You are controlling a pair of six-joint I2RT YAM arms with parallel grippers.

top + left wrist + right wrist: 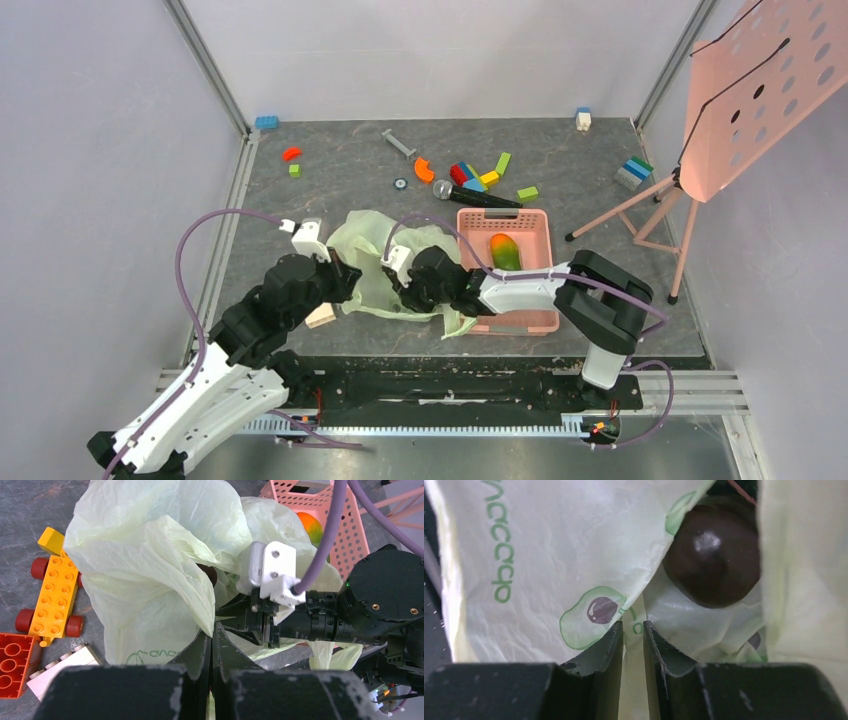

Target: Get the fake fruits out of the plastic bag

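**Clerk:** Item one, the plastic bag (150,555). Where is it, and how does it lie?

**Checker:** On the bench (330,190), crumpled, just left of the pink basket (505,215) and between the two tools. Long axis runs from far left to near right. The near-right end reaches the basket's near-left corner. Pale green film, printed with green lettering and an avocado motif.

**Clerk:** Item two, left tool (212,630).

**Checker:** Jaws closed tight on a fold at the bag's near edge, with film pinched between them.

**Clerk:** Item three, right tool (632,625).

**Checker:** Comes in from the basket side and points left, tips among the bag's folds. Jaws stand a narrow slot apart, and bag film shows through the slot.

**Clerk:** Item four, fruits.

**Checker:** Small dark brown round fruit (711,562): inside the bag, just ahead and right of the right tool's tips, apart from them. It is round, so it has no long axis to record. Mango (505,252): lying in the basket, long axis near to far. Its orange-red end points away from the arms, its green end towards them.

**Clerk:** Sundries?

**Checker:** Yellow wheeled block (55,595), red block (12,665) and white block (65,665), all just beside the bag in the left wrist view. Microphone (475,195) on the bench beyond the basket.
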